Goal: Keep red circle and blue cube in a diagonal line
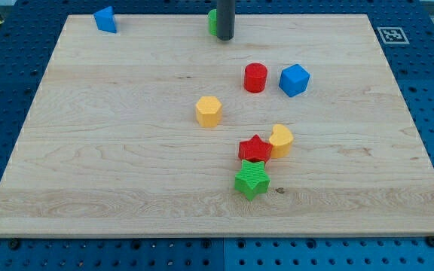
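My tip (224, 38) at view's top, touching green block (212, 22). Path down to red circle (255, 77) unobstructed; blue cube (294, 80) just beside it. Yellow hexagon block (209, 111) nearby, lower-left. Red star (255, 149), yellow heart (281, 140), green star (252, 179) cluster below.

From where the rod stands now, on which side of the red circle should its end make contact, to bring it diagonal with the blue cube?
No grip is possible; my tip can only push. The red circle sits almost level with the blue cube, on the cube's left and apart from it. I would probably press the middle of the circle's top-facing curved wall and push toward the view's bottom. Off-centre contact would likely let the round side slip away.
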`<action>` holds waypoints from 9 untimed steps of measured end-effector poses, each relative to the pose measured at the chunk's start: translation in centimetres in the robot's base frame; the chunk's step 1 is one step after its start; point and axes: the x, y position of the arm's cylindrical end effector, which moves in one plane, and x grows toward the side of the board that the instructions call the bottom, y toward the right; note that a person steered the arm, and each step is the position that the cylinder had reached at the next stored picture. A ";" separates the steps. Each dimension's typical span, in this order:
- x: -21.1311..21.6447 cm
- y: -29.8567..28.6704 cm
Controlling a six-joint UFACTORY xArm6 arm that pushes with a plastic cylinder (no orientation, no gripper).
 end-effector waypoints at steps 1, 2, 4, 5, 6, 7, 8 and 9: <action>1.5 0.0; 6.6 1.9; 12.1 5.1; 13.4 5.6; 14.8 6.7; 14.5 7.1; 12.3 10.6; 11.5 12.2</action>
